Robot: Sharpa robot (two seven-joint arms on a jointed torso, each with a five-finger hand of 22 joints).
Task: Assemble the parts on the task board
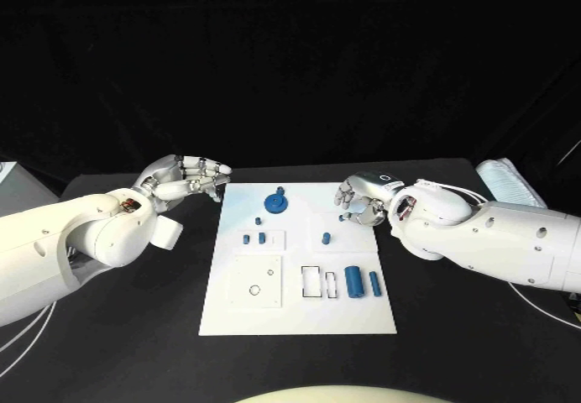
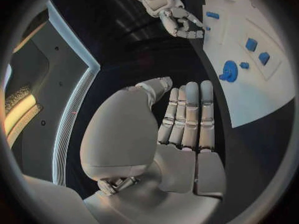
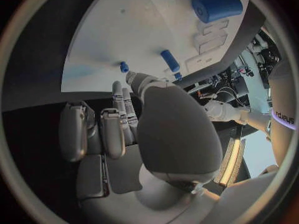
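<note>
Bare tabletop (image 1: 133, 319) lies open behind the left robot hand (image 1: 181, 179), which hovers just off the task board's (image 1: 243, 311) far left corner. Between it and the right robot hand (image 1: 363, 201) stands the round blue part (image 1: 277, 202). Nearer the robot, a thick blue cylinder (image 1: 353, 281) and slim peg (image 1: 375, 283) crowd the board's right side.

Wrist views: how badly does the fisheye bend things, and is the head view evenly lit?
Left wrist view: the board's straight edge curves strongly, a dark rim frames the circle. Right wrist view: the board bows likewise, and the robot hand looms large up close. Head view: the board is bright and evenly lit against the black table; edges stay straight.
</note>
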